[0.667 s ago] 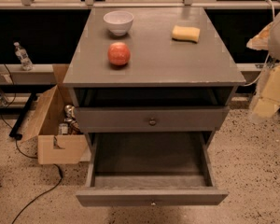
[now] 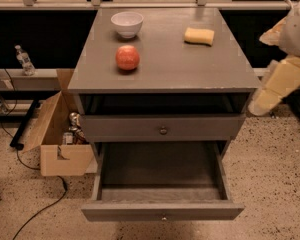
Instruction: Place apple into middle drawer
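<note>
The red-orange apple (image 2: 127, 57) sits on the grey cabinet top (image 2: 190, 64), left of centre and in front of the white bowl. The middle drawer (image 2: 162, 211) is pulled out at the bottom of the cabinet, with nothing in it and a small knob on its front. The shut drawer front (image 2: 162, 129) lies directly above it. My gripper (image 2: 260, 104) shows as pale yellow-white parts at the right edge of the view, beside the cabinet's right side, well away from the apple and holding nothing that I can see.
A white bowl (image 2: 127, 23) and a yellow sponge (image 2: 199, 35) rest at the back of the cabinet top. An open cardboard box (image 2: 60, 144) with clutter stands on the floor to the left. Cables (image 2: 35, 209) run across the speckled floor. A plastic bottle (image 2: 24, 60) stands at far left.
</note>
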Robot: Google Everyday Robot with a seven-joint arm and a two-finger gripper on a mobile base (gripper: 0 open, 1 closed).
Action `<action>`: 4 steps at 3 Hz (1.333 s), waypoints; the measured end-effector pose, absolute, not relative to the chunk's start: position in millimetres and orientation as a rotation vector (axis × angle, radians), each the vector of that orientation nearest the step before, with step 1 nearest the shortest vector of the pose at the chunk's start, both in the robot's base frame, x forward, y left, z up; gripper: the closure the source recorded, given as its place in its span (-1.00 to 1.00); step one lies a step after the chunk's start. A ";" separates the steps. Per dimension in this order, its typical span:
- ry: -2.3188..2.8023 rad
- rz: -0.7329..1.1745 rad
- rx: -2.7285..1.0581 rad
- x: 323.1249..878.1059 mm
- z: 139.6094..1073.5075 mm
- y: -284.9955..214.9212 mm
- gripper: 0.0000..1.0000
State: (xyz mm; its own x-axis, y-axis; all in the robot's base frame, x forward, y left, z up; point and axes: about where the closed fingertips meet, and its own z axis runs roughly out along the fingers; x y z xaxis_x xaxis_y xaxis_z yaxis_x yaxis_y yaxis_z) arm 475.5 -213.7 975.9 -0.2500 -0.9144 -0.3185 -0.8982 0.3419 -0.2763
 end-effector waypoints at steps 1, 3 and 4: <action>2.154 0.029 -1.410 534.2 967.5 -208.9 -1.00; 2.145 0.115 -1.278 583.9 960.8 -192.8 -1.00; 2.094 0.176 -1.274 603.3 957.0 -166.2 -1.00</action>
State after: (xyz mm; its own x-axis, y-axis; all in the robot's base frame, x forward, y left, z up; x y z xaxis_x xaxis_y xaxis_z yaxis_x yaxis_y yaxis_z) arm 603.3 -166.2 957.0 -0.2978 -0.7389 -0.6044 -0.8294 0.5138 -0.2194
